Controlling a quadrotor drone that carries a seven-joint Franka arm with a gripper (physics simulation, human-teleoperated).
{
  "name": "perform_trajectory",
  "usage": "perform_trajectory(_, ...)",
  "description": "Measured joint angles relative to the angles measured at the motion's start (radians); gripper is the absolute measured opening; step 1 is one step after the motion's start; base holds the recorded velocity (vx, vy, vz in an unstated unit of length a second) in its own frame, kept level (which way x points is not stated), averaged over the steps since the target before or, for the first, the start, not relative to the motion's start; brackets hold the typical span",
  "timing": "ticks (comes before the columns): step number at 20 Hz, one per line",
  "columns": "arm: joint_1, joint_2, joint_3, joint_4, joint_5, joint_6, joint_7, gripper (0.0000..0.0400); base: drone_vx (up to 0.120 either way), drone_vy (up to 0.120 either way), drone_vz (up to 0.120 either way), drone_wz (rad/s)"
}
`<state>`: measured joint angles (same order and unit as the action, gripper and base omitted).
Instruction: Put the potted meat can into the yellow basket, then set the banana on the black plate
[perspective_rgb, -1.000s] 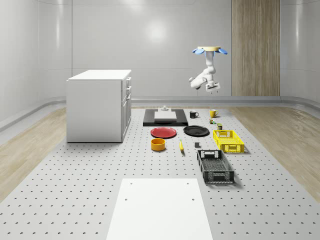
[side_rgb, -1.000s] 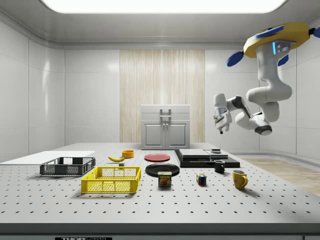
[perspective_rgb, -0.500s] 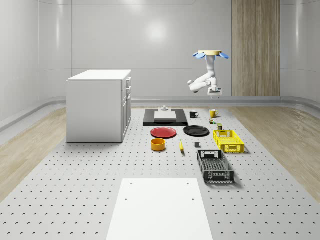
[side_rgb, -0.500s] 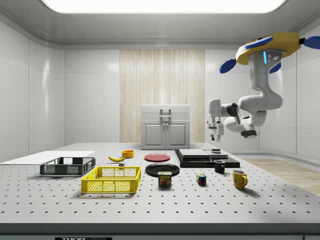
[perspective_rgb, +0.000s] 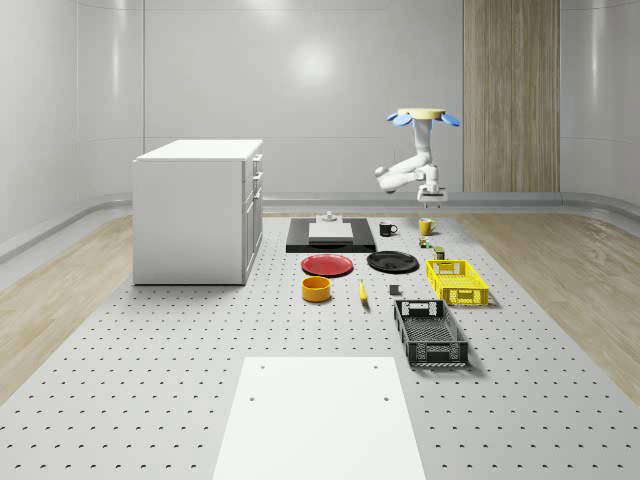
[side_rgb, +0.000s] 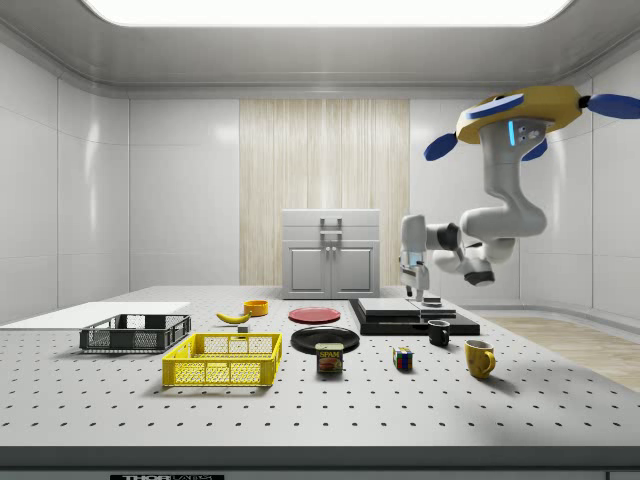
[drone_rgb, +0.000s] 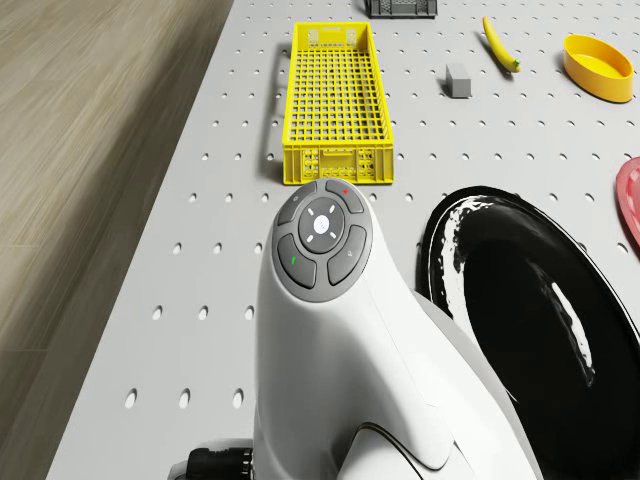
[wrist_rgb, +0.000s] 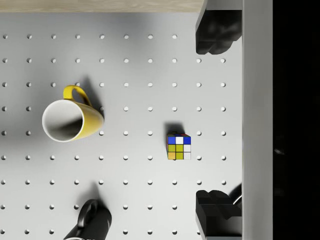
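Drone: yellow-topped quadrotor drone (side_rgb: 520, 108) hovers above the table's far mug end.
Basket: yellow plastic mesh basket (side_rgb: 222, 360), beside the meat can.
Plate: glossy black plate (perspective_rgb: 392, 262).
Gripper: white two-finger gripper (wrist_rgb: 215, 127), fingers spread, nothing held, above the multicoloured puzzle cube (wrist_rgb: 179, 147).
Banana: yellow banana (perspective_rgb: 362, 291) lying on table.
Can: small potted meat can (side_rgb: 329, 358) upright on table.

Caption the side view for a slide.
Drone hovers above the table's mug end, gripper empty over the puzzle cube; potted meat can untouched beside yellow basket.

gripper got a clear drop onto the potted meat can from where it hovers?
Probably yes, after a shift. The gripper hangs open above the rubiks cube, the drone hovering high. The potted meat can stands apart on the table, uncovered beside the yellow basket.
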<state>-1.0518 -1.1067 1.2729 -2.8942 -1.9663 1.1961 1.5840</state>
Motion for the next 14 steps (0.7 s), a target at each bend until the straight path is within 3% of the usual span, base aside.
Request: perform_trajectory(14,-0.029,-0.072,0.025,0.005,0.037,0.062,0.027,0.04,0.12,0.0,-0.12,0.0)
